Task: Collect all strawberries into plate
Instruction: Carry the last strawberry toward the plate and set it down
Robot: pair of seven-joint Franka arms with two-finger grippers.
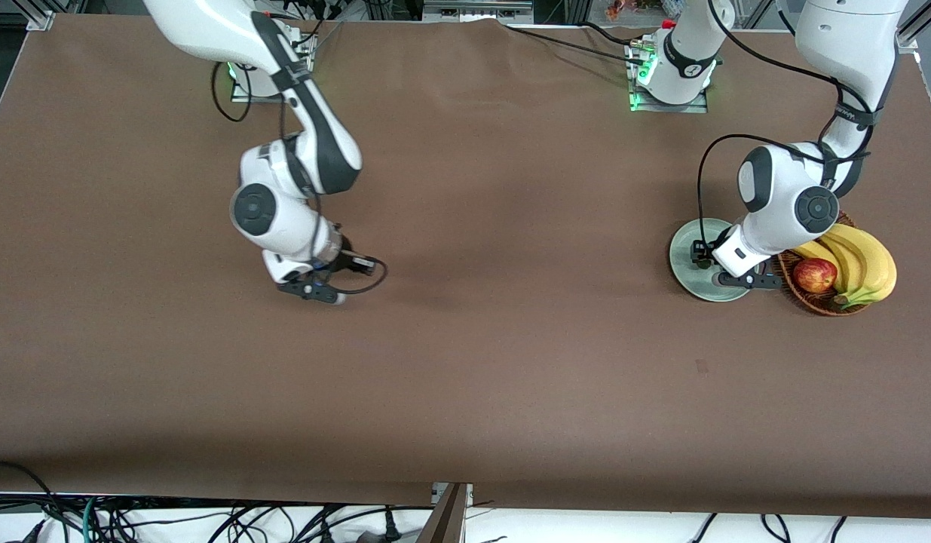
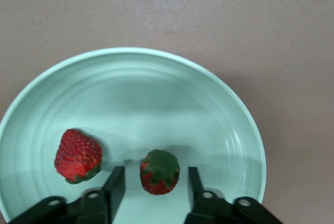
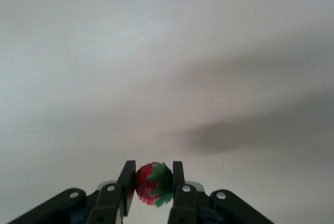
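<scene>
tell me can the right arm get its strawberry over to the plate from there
Probably not directly: the right gripper holds a strawberry toward its own end, and the left gripper is over the plate.

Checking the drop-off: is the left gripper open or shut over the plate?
Open. The left gripper is over the plate, and its fingers stand apart from the strawberry lying between them.

Both arms [image 1: 299,158] are glossy white with dark grey joint sections and round grey caps on the elbows. Black cables loop loosely along each one, strapped on with black bands. The bases [image 1: 670,79] glow green. Fingers [image 2: 116,185] are matte black plastic, with small silver screws on the black linkages.
</scene>
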